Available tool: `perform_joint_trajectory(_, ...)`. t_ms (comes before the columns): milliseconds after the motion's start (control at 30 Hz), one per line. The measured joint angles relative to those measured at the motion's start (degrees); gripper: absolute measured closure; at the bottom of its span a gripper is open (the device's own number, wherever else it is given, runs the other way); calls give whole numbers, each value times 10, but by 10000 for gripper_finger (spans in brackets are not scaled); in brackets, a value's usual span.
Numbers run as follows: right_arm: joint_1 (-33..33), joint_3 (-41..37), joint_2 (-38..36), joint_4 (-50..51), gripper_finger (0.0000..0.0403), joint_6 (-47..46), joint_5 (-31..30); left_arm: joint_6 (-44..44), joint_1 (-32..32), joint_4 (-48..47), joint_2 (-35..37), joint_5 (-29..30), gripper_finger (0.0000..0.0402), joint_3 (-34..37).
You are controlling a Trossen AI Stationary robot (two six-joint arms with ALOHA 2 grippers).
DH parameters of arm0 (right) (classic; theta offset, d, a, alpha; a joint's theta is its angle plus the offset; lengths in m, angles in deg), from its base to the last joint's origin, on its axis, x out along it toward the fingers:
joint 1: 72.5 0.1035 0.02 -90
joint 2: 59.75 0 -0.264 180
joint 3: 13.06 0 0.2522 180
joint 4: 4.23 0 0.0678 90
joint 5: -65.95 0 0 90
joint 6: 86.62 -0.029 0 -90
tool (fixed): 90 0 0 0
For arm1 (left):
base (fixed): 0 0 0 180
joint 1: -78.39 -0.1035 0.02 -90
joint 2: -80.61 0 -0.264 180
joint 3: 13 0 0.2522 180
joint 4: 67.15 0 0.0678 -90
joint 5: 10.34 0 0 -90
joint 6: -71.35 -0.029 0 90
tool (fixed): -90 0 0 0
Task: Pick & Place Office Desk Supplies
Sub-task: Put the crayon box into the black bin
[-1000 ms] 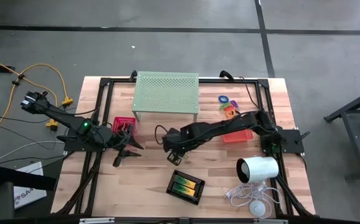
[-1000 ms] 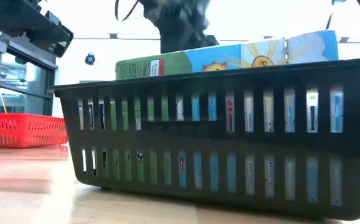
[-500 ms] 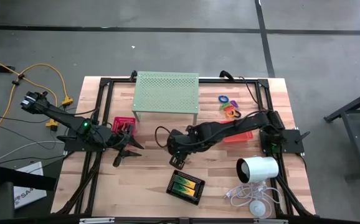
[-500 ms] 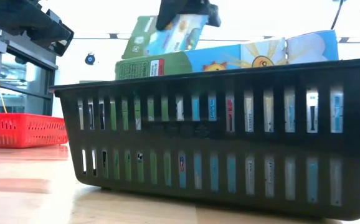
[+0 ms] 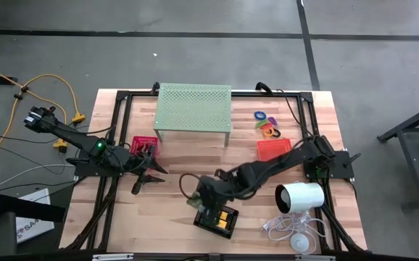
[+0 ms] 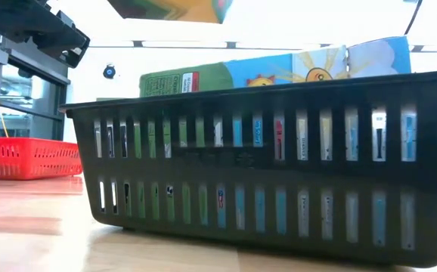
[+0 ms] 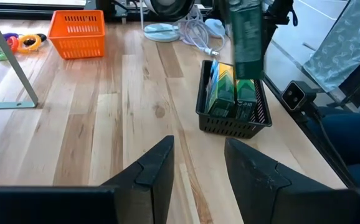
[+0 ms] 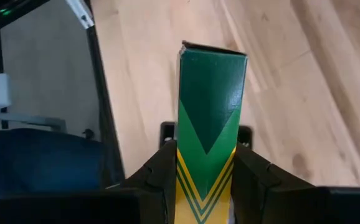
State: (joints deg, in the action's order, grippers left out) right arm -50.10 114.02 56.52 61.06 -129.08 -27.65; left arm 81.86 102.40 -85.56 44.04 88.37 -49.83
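Observation:
My right gripper (image 5: 204, 201) hangs over the black mesh tray (image 5: 217, 219) near the table's near edge, shut on a green-and-yellow carton (image 8: 211, 106). The left wrist view shows that carton (image 7: 245, 37) upright above the tray (image 7: 233, 115), which holds other colourful cartons (image 6: 279, 72). My left gripper (image 5: 146, 177) waits open just near of the pink-red tray (image 5: 143, 144) at the table's left. An orange tray (image 5: 273, 149) and small coloured rings (image 5: 266, 125) lie at the far right. My right gripper pinches the carton between its two fingers (image 8: 164, 168), at the carton's yellow-striped end (image 8: 206, 163), coming from above and pointing down. The carton hangs roughly upright below the fingers, lifted clear above the black tray; its green end points down at the tray.
A pale green perforated stand (image 5: 193, 109) stands at the far middle. A white cylinder (image 5: 300, 197) with its white cable (image 5: 289, 230) lies at the near right, close to the black tray. Black frame rails run along the table's left and right sides.
My right gripper has carried the carton from the table's middle toward the near edge and now hangs over the black tray. In the low view the carton came into sight above the tray and then moved up to the picture's top edge.

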Motion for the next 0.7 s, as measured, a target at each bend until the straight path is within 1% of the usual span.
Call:
perform_joint_trajectory(333, 52, 0, 0, 0, 306, -54, -22, 0, 0, 0, 0, 0, 266, 0)
perform_joint_trajectory(700, 61, 0, 3, -1, 306, -58, -19, 0, 0, 0, 0, -2, 266, 0)
